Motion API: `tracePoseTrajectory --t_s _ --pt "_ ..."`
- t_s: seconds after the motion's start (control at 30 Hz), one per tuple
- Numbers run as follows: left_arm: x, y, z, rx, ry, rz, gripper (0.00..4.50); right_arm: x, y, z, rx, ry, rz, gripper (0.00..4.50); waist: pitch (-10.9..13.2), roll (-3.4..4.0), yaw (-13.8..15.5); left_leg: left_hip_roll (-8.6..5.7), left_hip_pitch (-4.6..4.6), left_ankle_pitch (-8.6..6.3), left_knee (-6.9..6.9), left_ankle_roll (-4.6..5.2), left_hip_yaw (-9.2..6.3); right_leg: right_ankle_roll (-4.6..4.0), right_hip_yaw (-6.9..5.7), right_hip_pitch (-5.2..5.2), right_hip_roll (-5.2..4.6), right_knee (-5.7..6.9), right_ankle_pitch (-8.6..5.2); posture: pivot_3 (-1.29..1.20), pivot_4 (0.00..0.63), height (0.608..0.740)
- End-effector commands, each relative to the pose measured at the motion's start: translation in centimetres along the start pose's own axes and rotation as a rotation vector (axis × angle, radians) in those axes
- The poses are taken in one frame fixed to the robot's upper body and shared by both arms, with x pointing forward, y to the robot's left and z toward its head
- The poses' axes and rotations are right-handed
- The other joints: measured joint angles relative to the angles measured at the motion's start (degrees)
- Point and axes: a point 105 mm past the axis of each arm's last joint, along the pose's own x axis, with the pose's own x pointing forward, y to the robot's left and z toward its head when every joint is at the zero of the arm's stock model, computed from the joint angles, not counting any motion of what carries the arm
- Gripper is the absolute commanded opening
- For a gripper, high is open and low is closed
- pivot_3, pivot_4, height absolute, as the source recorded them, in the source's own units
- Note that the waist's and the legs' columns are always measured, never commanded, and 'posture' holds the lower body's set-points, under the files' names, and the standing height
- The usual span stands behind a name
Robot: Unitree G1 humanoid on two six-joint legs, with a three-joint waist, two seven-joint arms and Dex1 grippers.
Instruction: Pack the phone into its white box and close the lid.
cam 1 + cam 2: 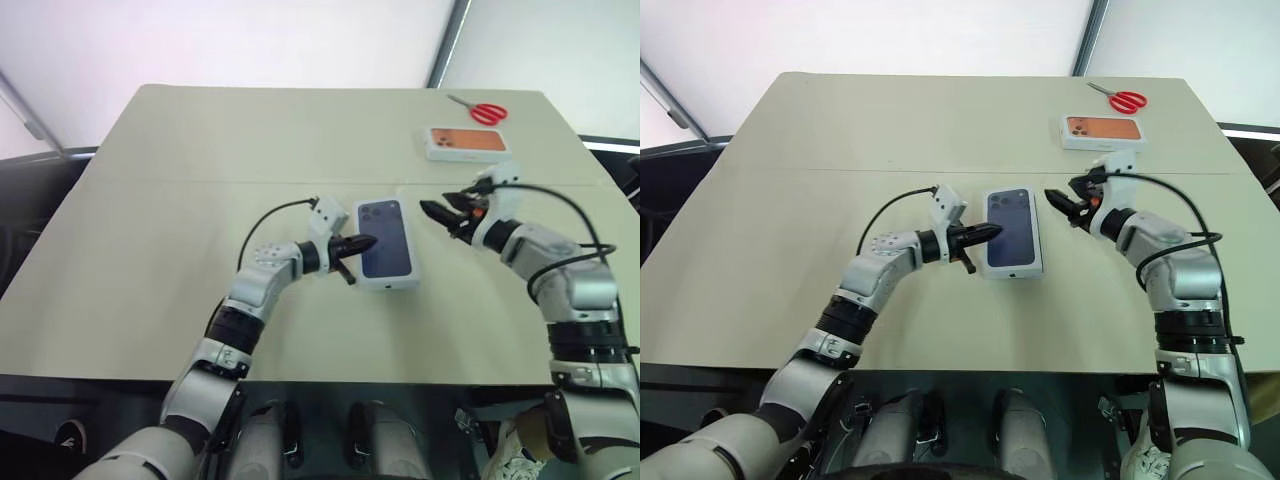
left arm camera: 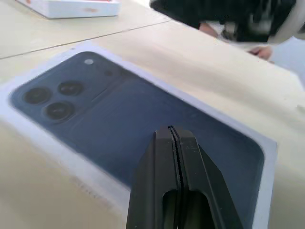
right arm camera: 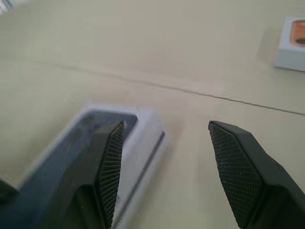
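While closed white box lies flat mid-table, long axis runs away from me, camera cluster of phone pictured on lid at far end. My left gripper (image 1: 987,233) fingers pressed together, tips over pictured phone's left edge. My right gripper (image 1: 1060,205) fingers spread, empty, just beside box's far right corner.

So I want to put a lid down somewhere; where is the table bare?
The table is bare across its left half, and along the near edge below the white box. It is crowded between the left tool and right tool, and at the far right by the orange-picture box and scissors.
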Motion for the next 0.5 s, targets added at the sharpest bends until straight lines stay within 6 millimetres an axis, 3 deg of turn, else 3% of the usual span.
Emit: tracePoseTrajectory --t_s 0.03,0.13,0.33,0.5 --pt "-1.0 0.5 1.5 0.031 -0.04 0.018 0.0 -0.1 0.3 1.5 -0.059 -0.063 0.021 1.64 0.0 0.0 0.06 0.0 0.0 0.01 0.0 -0.01 0.0 0.0 0.0 0.0 0.0 0.01 0.0 0.0 0.15 0.738" --pt "-2.4 1.7 0.6 0.036 0.018 0.057 0.0 0.2 0.6 1.0 -0.159 -0.044 0.019 0.15 0.0 0.0 0.15 0.0 0.0 0.01 0.01 -0.01 -0.01 0.0 0.0 0.02 -0.02 0.0 0.0 0.0 0.15 0.738" --pt "-3.0 2.3 -1.8 0.059 0.14 0.082 0.0 0.4 1.1 -0.4 -0.242 -0.003 0.044 0.07 0.0 0.0 0.26 -0.01 0.0 0.01 0.02 -0.01 -0.01 0.0 -0.02 0.03 -0.02 0.0 0.0 0.0 0.15 0.738" --pt "-1.0 1.8 -3.2 0.051 0.189 0.054 0.0 0.3 0.3 -0.7 -0.236 0.017 0.012 0.07 0.0 -0.01 0.46 -0.03 0.01 0.01 0.06 -0.01 -0.03 0.0 -0.05 0.08 -0.04 0.0 0.0 0.0 0.15 0.738"
